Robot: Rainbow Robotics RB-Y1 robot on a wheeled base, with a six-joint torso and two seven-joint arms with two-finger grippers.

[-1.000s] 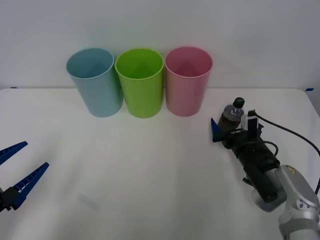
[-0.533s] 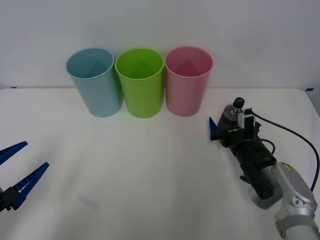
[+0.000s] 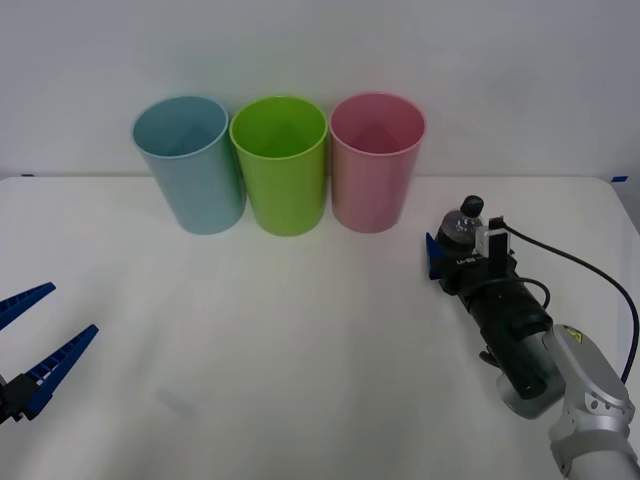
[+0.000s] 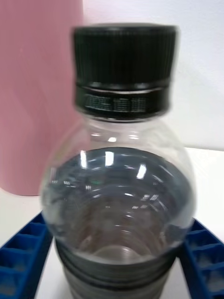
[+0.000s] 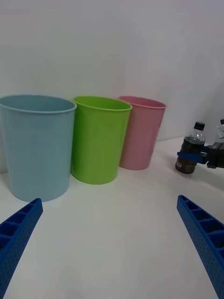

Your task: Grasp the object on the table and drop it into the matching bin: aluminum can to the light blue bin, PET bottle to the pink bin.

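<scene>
White table (image 3: pixel 300 360) carrying three bins. Right gripper (image 3: pixel 452 252) reaching low, level, jaws clasping bottle (image 3: pixel 460 228) just right of pink bin (image 3: pixel 375 165). Left gripper (image 3: pixel 30 340) hovering far left, jaws spread.

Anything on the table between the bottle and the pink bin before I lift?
No. In the front view, only bare white table separates the PET bottle, held between the right gripper's fingers, from the pink bin.
</scene>
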